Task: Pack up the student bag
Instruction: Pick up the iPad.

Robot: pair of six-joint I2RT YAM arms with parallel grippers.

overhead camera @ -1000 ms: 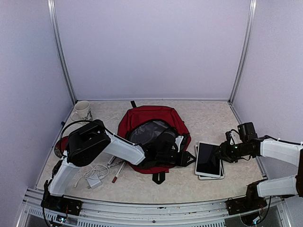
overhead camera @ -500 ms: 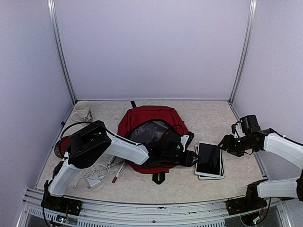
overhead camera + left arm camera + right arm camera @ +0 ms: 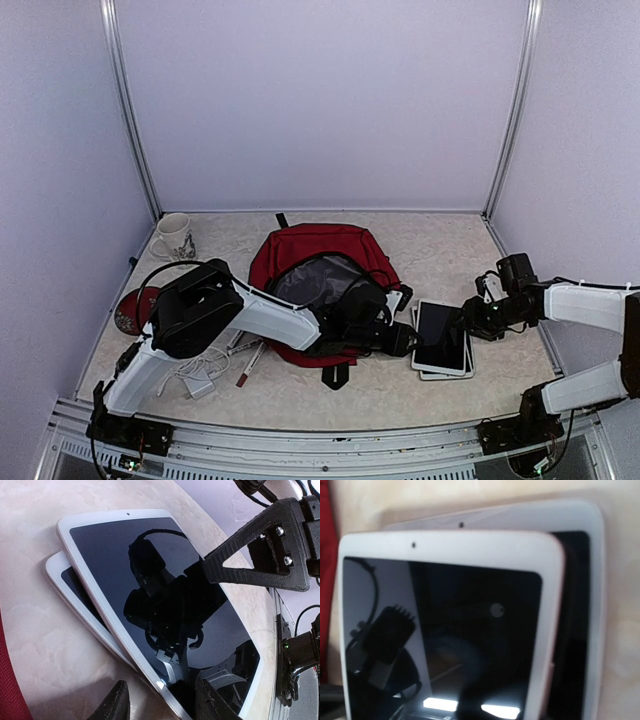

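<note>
Left gripper, jaws apart over the edge of the top tablet, bag right behind it, may snag the lower tablet too or skid off the glass, and the right gripper opposite, grip unclear, could collide.

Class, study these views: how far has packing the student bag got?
Done: the student bag lies unzipped. In hand: the open left gripper straddles the edge of the top tablet, the right gripper opposite. Left: both tablets, pens and charger lie outside.
</note>
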